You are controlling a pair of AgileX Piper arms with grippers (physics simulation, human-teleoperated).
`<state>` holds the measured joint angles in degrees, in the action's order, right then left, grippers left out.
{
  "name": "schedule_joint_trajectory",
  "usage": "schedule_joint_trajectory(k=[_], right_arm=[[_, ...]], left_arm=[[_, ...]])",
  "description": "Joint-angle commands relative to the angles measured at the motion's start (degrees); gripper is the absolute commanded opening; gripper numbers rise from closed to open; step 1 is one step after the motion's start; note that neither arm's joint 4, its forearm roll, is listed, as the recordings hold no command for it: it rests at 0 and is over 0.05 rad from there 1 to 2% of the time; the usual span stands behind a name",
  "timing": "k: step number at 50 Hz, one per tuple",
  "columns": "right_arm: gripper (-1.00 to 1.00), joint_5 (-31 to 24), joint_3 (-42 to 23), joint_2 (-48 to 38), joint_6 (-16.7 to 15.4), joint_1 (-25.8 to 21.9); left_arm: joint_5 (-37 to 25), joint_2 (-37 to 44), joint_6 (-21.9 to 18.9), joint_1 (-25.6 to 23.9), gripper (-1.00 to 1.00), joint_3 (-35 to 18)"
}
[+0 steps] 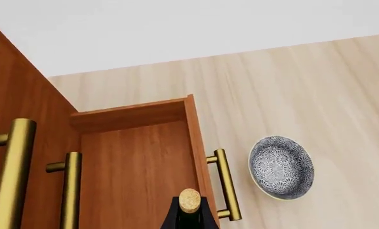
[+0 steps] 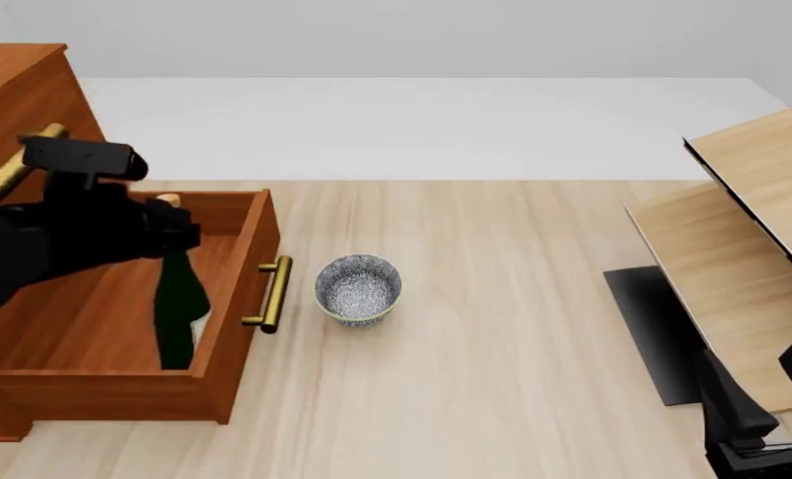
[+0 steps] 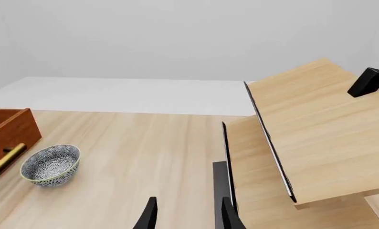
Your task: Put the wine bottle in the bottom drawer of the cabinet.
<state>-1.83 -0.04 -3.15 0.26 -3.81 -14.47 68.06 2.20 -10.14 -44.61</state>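
Even, bright, diffuse light throughout; no source can be placed. Only faint soft shadows are cast, beneath the bowl (image 2: 357,288). No glare, blur or edge distortion is seen; renders are sharp.

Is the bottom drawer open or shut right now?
Open. The bottom drawer is pulled out of the cabinet, its inside visible, and the wine bottle hangs into it from the left gripper.

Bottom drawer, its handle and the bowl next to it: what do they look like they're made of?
Bottom drawer: apparently wood, reddish-brown with visible grain and a smooth, satin look. Its bar handle: likely brass or similar metal, gold-coloured with soft highlights. Bowl: probably glazed ceramic, judging by the fine grey-blue pattern on a pale rim, though a render cannot confirm it.
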Motion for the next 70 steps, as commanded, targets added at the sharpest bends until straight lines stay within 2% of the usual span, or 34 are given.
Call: schedule_joint_trajectory(k=[1, 7, 9, 23, 31, 33, 38, 54, 55, 57, 58, 63, 65, 66, 68, 70], right_arm=[[1.0, -0.5, 0.0, 0.5, -0.1, 0.1], [1.0, -0.4, 0.0, 0.4, 0.0, 0.1], [1.0, -0.3, 0.0, 0.3, -0.1, 0.1], [1.0, -0.2, 0.0, 0.2, -0.1, 0.2], [1.0, -0.1, 0.0, 0.1, -0.1, 0.2], [1.0, 0.4, 0.0, 0.0, 2.8, 0.7], [1.0, 0.1, 0.0, 0.0, 1.1, 0.4], [1.0, 0.6, 0.0, -0.5, 1.1, 0.5], [1.0, 0.6, 0.0, -0.6, 1.1, 0.6], [1.0, 0.7, 0.0, -0.7, 1.1, 0.6], [1.0, 0.7, 0.0, -0.7, 1.1, 0.6], [1.0, 0.8, 0.0, -0.7, 1.1, 0.7], [1.0, 0.7, 0.0, -0.7, 1.1, 0.6], [1.0, 0.7, 0.0, -0.7, 1.1, 0.6], [1.0, 0.7, 0.0, -0.7, 1.1, 0.6], [1.0, 0.7, 0.0, -0.7, 1.2, 0.6]], left_arm=[[1.5, 2.5, 0.7, 0.9, -1.0, 1.4], [3.7, 4.4, 3.1, 2.3, -1.0, 2.6], [4.5, 5.1, 4.4, 1.4, -1.0, 2.9], [9.0, 9.3, 7.2, 1.7, -1.0, 4.4], [10.4, 11.3, 7.8, 2.1, -1.0, 4.6], [10.7, 12.2, 7.6, 2.0, -1.0, 4.5], [11.2, 13.9, 8.0, 2.0, -1.0, 4.1], [10.9, 17.9, 8.0, 1.7, -1.0, -0.1], [11.0, 18.3, 9.1, 1.7, -1.0, -0.3], [10.8, 19.2, 7.5, 1.7, -1.0, -0.7], [11.2, 19.1, 8.6, 1.9, -1.0, -0.7], [11.4, 20.5, 7.7, 1.9, -1.0, -1.2], [11.7, 20.5, 9.4, 2.4, -1.0, -1.3], [11.7, 21.0, 8.3, 2.6, -1.0, -1.4], [12.1, 21.2, 9.5, 2.3, -1.0, -1.4], [12.3, 22.3, 9.1, 4.4, -1.0, -1.3]])
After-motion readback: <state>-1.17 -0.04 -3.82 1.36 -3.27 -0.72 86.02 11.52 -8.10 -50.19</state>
